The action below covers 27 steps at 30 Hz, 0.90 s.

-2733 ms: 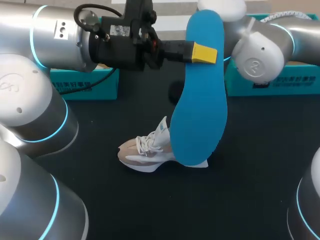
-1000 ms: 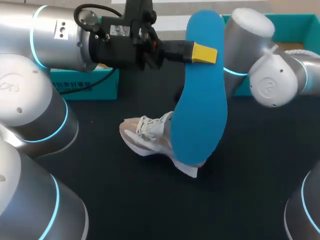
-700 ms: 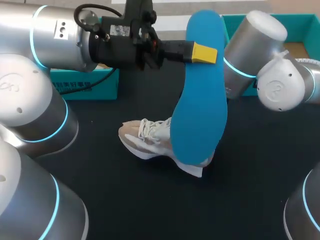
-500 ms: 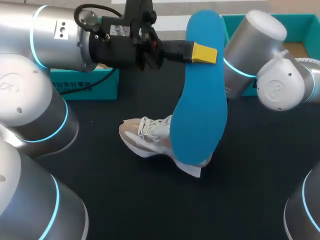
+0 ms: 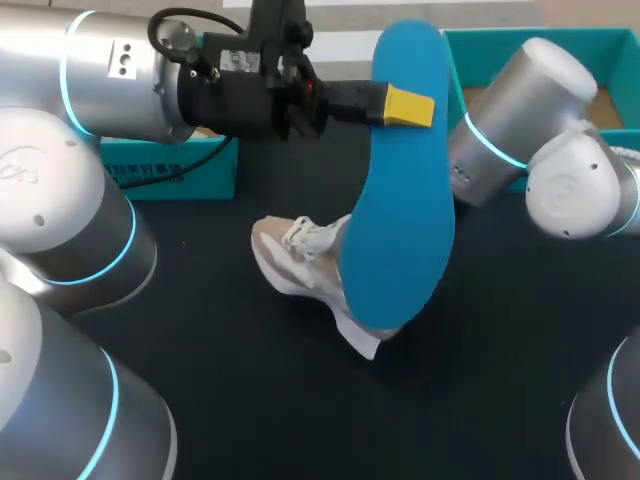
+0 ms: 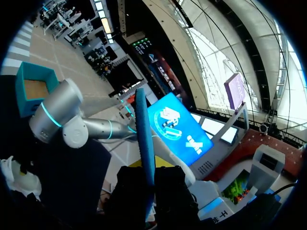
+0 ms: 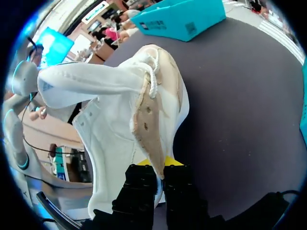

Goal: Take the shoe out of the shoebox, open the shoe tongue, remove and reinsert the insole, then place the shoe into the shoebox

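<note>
My left gripper is shut on a blue insole and holds it upright, high over the table's middle. From the left wrist view the insole shows edge-on between the gripper's fingers. Behind it the white and beige shoe is tilted, toe to the left, its heel hidden. My right gripper is shut on the shoe at the edge of its opening, with the tongue pulled out. In the head view the insole hides my right gripper. The teal shoebox stands at the back right.
A teal lid lies at the back left, also visible beyond the shoe as the teal lid. My right arm crosses in front of the shoebox. The black tabletop extends toward the near edge.
My right arm has swung to the right, turning the shoe so its toe points to the back left. The left arm and insole have not moved.
</note>
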Motion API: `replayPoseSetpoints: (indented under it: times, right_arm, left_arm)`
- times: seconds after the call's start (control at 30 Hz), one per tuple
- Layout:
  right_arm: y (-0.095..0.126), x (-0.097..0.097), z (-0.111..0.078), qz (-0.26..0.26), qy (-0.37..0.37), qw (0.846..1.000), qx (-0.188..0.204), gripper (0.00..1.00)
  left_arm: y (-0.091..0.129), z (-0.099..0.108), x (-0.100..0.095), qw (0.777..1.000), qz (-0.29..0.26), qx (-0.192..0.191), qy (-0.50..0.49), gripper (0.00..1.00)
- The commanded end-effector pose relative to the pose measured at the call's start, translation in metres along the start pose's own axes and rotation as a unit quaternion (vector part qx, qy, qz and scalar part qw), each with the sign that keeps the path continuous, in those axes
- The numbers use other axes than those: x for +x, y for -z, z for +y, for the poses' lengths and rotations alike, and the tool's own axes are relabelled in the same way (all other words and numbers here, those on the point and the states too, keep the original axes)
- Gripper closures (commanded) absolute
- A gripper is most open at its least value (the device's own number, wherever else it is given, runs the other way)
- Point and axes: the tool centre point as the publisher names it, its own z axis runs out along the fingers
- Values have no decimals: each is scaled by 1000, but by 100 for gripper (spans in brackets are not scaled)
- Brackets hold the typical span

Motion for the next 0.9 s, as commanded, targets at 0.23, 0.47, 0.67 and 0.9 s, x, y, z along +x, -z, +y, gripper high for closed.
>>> replayPoseSetpoints:
  times: [0.23, 0.47, 0.67, 0.9]
  right_arm:
    - [10, 13, -3, -69, -190, 978, -43, 100]
    - [10, 13, -3, -69, -190, 978, -43, 100]
    - [4, 16, 3, -80, -211, 973, -50, 100]
    - [-12, 20, 11, -115, -302, 944, -74, 100]
  left_arm:
    - [-1, 2, -1, 1000, -1, 1, 0, 100]
    - [-1, 2, -1, 1000, -1, 1, 0, 100]
    - [-1, 2, -1, 1000, -1, 1, 0, 100]
    - [-1, 2, -1, 1000, -1, 1, 0, 100]
